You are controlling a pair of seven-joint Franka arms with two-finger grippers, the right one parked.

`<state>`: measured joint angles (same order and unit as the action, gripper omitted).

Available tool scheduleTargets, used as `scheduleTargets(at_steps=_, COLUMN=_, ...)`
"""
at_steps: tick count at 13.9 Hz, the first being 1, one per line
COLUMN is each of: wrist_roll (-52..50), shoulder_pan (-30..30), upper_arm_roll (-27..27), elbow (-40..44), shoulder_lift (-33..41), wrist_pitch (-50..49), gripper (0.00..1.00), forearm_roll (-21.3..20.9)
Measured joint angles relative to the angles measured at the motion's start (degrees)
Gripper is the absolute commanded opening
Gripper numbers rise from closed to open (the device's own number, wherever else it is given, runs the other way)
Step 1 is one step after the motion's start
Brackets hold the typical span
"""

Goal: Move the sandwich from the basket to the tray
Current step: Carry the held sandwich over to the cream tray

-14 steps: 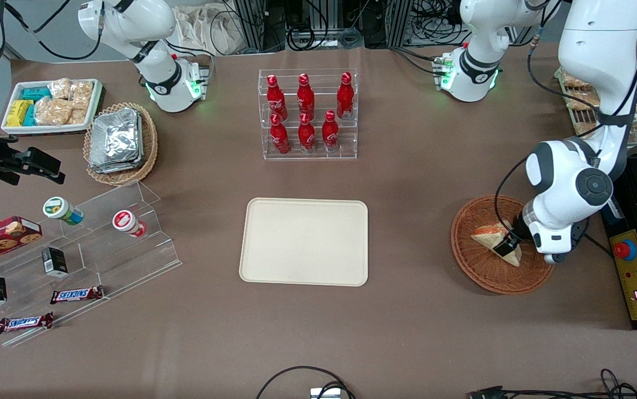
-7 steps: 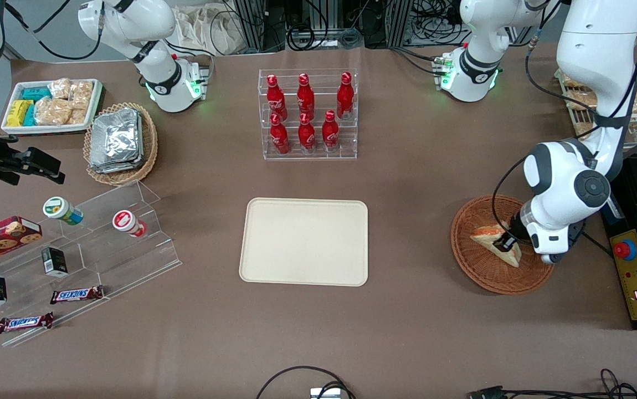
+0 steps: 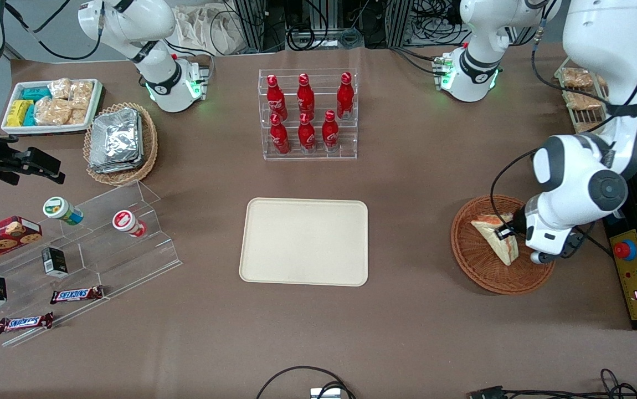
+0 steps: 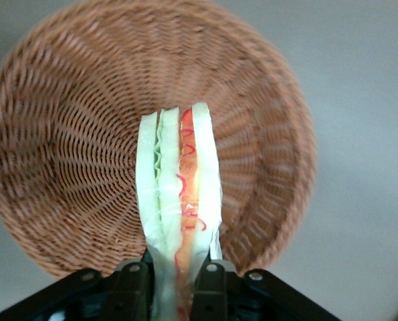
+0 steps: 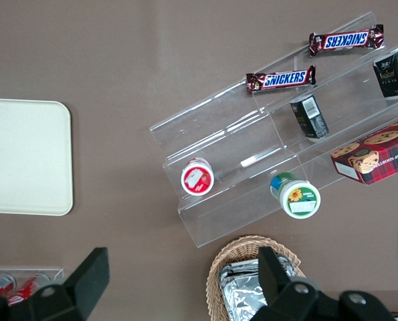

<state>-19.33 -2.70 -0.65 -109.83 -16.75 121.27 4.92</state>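
Front view: the left arm's gripper [image 3: 504,233] hangs over the reddish-brown wicker basket [image 3: 476,266], which sits toward the working arm's end of the table. Its fingers are closed on the sandwich [image 3: 497,239], a pale triangular wedge that appears raised off the basket floor, though its height above the weave cannot be settled from this angle.

Left wrist view: the two black fingers [image 4: 212,284] press against the flat bread faces of the sandwich [image 4: 178,200], one on each side, so that the green and orange-pink filling layers run between them and the cut edge faces the camera. Gripping across the faces squeezes the layers together rather than prying them apart; this is probably why the wedge is held in that orientation. The basket [image 4: 65,167] lies below the sandwich and appears clear of it, which suggests the lift is under way.

Front view: the cream-beige tray [image 3: 303,241] lies bare at the middle of the table, well apart from the basket, nearer the camera than the rack of red bottles [image 3: 307,113]. The carry and the release onto the tray are not yet done. Soft bread may deform or slip under a firm pinch.
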Motion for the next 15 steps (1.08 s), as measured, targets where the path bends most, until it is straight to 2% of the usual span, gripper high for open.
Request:
scheduleTargets(at_steps=4, wrist_roll=9.8, shoulder_pan=-3.6, upper_arm_roll=-0.1, elbow=14.4, shoulder_lift=1.8, wrist_pitch=-15.0, gripper=0.00, forearm_roll=-0.2)
scheduleTargets(at_steps=9, wrist_roll=15.3, shoulder_pan=-10.0, upper_arm_roll=-1.1, elbow=25.4, shoulder_lift=2.9, wrist_pitch=-26.1, gripper=0.00, forearm_roll=-1.2)
scheduleTargets(at_steps=12, wrist_roll=10.0, shoulder_pan=-12.6, upper_arm_roll=-7.3, elbow=30.1, shoulder_lift=2.9, wrist_pitch=-29.4, gripper=0.00, forearm_roll=-2.3)
scheduleTargets(at_steps=15, wrist_roll=-2.6, shoulder_pan=-15.7, upper_arm_roll=-14.3, elbow=30.1, shoulder_lift=0.4, wrist_pitch=-27.6, gripper=0.00, forearm_roll=-7.5)
